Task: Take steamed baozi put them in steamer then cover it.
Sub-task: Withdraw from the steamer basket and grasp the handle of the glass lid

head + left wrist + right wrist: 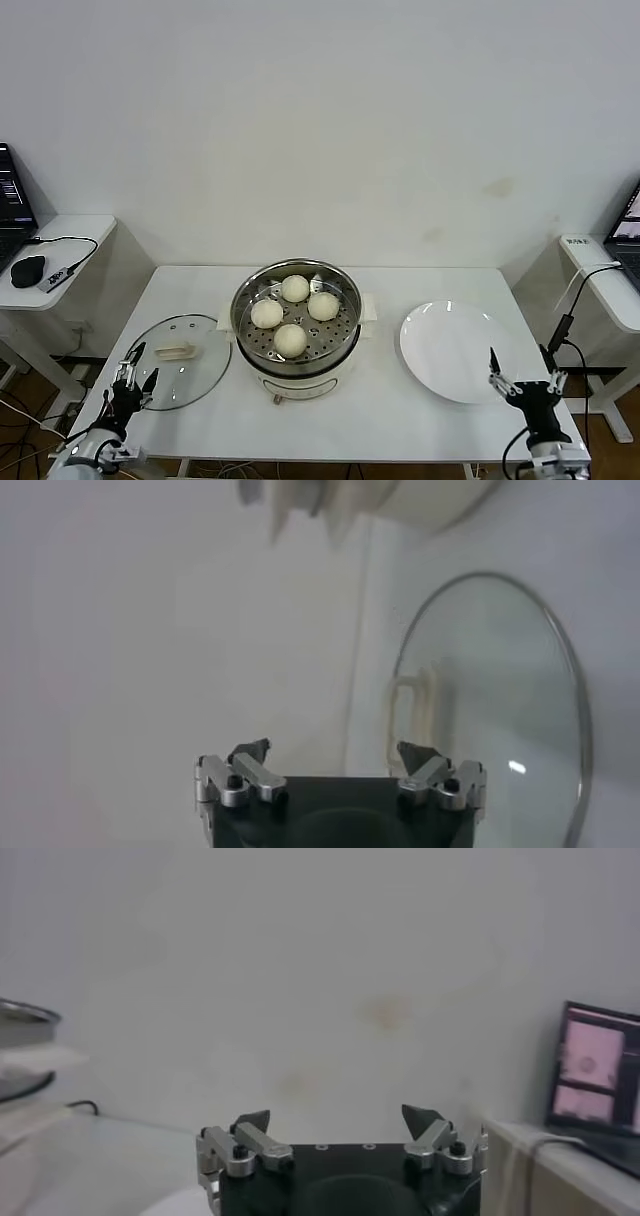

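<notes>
Both grippers sit at the near edge of the table (400, 300), one at each corner, fingers pointing up and away from the robot. Left gripper (134, 362) is at the near-left corner, just at the near-left rim of the cover (180, 362); its two fingers stand wide apart and hold nothing. Its wrist view shows the same spread fingers (250, 752), with the cover (490, 710) lying flat on the tabletop just ahead of the left gripper (333, 750) and the cover's cream handle (415, 708) facing up.

Right gripper (522, 377) is at the near-right corner, just off the near-right edge of the plate (455, 350). Its fingers are also spread wide and empty, seen from the wrist as two dark tips (252, 1120) apart, the right gripper (338, 1118) pointing toward the far wall.

At the table's middle stands the steamer (296, 318), uncovered. Four baozi rest on its perforated tray: one far (295, 288), one right (323, 305), one left (267, 314) and one near (290, 340). They sit close together, the neighbours about touching. The cover lies on the table to the steamer's left, its rim just beside the pot's base. The plate lies to the steamer's right, apart from it, with nothing on it.

A side desk at far left carries a mouse (27, 270); a laptop (598, 1066) stands on a desk at far right.
</notes>
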